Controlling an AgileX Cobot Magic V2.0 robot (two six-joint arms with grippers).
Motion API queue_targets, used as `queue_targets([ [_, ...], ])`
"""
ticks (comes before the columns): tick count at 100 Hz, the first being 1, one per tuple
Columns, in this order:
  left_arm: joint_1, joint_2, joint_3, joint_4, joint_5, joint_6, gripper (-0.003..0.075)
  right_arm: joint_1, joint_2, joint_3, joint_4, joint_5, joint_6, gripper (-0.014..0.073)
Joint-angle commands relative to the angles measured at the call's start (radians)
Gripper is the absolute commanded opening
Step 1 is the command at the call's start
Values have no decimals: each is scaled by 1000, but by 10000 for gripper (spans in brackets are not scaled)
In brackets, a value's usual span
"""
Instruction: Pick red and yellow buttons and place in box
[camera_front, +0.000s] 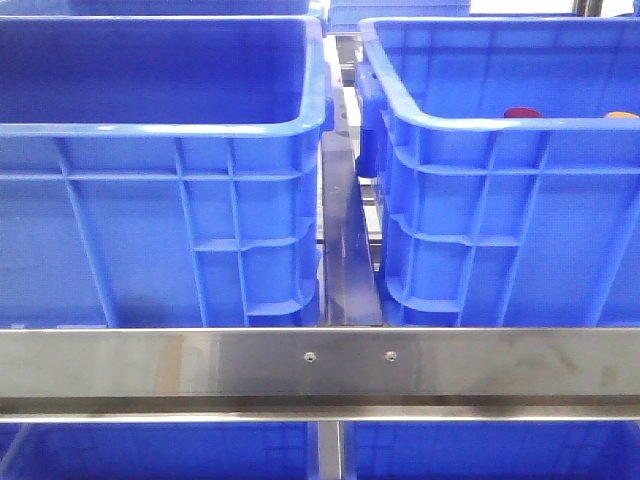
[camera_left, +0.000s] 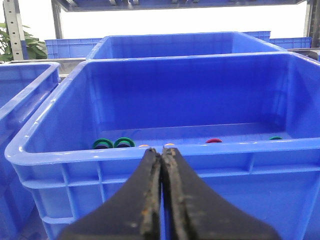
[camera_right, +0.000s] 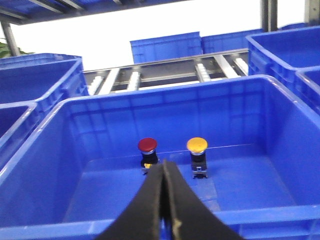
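Observation:
The red button (camera_right: 147, 145) and the yellow button (camera_right: 197, 145) stand upright side by side on black bases on the floor of the right blue crate (camera_right: 260, 216). In the front view only the red button's top (camera_front: 521, 113) and the yellow button's top (camera_front: 622, 115) show over that crate's rim (camera_front: 500, 125). My right gripper (camera_right: 163, 164) is shut and empty, hanging over the crate's near rim, closest to the red button. The box (camera_front: 160, 130) is the left blue crate. My left gripper (camera_left: 161, 150) is shut and empty, just outside the near rim of the box (camera_left: 225, 149).
Green rings (camera_left: 102, 144), a red ring (camera_left: 213, 141) and small orange tops lie in the crate before the left gripper. A steel rail (camera_front: 320, 360) crosses in front of both crates. More blue crates and a roller conveyor (camera_right: 165, 75) stand behind.

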Motion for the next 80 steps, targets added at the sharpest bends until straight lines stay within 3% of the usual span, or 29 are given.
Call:
queue_targets([
  [1, 2, -33, 49, -12, -79, -9, -19, 27, -34, 10, -36, -92, 5, -68],
  [32, 2, -33, 49, -12, -79, -9, -19, 59, -185, 143, -53, -157, 6, -68],
  [80, 2, -33, 49, -12, -79, -9, -19, 59, -184, 246, -51, -260, 49, -68],
])
